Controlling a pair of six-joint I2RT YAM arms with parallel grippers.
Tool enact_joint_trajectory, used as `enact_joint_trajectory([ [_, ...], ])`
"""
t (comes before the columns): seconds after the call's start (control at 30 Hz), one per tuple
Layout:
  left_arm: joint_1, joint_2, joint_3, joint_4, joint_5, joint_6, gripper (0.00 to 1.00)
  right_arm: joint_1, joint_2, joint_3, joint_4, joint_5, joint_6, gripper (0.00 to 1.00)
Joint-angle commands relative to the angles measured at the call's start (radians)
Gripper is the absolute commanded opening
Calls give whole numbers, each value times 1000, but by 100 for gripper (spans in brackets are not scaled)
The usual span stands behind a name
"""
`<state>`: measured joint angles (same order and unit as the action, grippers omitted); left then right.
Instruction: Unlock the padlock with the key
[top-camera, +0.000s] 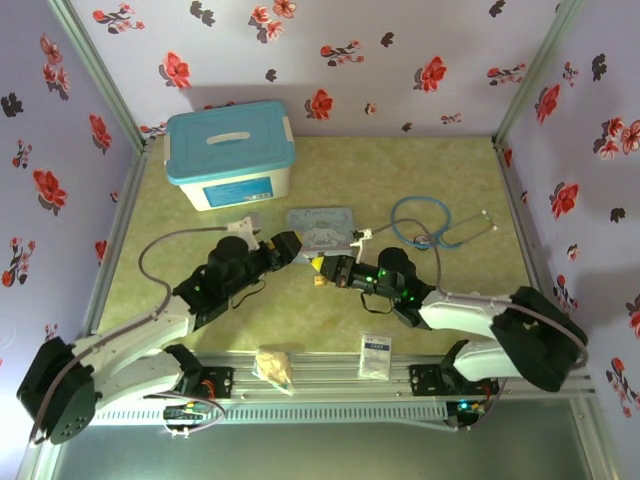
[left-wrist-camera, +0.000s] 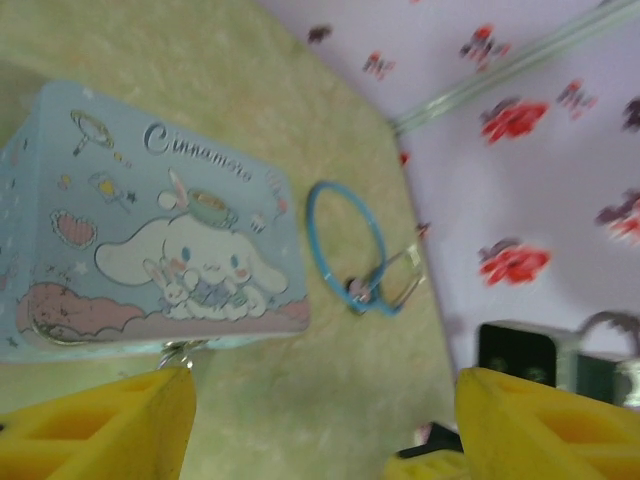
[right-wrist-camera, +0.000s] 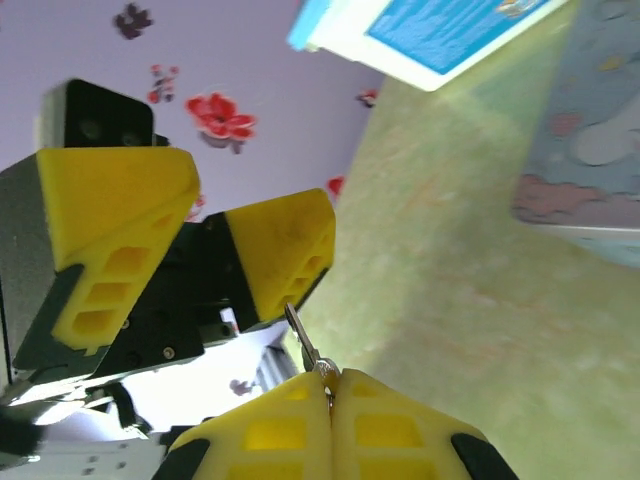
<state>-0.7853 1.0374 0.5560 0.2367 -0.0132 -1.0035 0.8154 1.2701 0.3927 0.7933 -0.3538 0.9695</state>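
Note:
In the right wrist view, my right gripper (right-wrist-camera: 330, 382) is shut on the bow of the small grey key (right-wrist-camera: 304, 340). Its blade points out toward one yellow finger (right-wrist-camera: 283, 252) of my left gripper (right-wrist-camera: 256, 192), almost touching it. My left gripper (left-wrist-camera: 325, 405) is open with bare mat between its fingers, beside the pale blue cartoon tin (left-wrist-camera: 150, 230). A small silvery metal bit (left-wrist-camera: 178, 352) shows under the tin's edge by one finger; I cannot tell if it is the padlock's shackle. From above, both grippers (top-camera: 285, 248) (top-camera: 320, 267) meet tip to tip just before the tin (top-camera: 322, 228).
A blue-lidded white storage box (top-camera: 230, 155) stands at the back left. A blue stethoscope (top-camera: 440, 222) lies right of the tin. A white sachet (top-camera: 376, 355) and a crumpled tan lump (top-camera: 273, 367) lie by the front rail. Flowered walls enclose the mat.

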Motion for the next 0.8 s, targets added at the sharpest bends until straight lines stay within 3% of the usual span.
enact_joint_trajectory([
  [0.0,0,78,66,-136,100,116,71,-20,-97,30,-366,124,-121,0],
  [0.17,-6,195,93,-135,140,121,71,-69,-194,47,-644,206,-180,0],
  [0.3,-17,305,139,-153,168,150,66,-87,-209,61,-765,249,-211,0],
  [0.43,-44,426,209,-191,187,204,62,-87,-211,60,-801,274,-221,0],
  [0.77,-95,586,323,-321,73,318,59,-88,-205,48,-803,283,-226,0],
])
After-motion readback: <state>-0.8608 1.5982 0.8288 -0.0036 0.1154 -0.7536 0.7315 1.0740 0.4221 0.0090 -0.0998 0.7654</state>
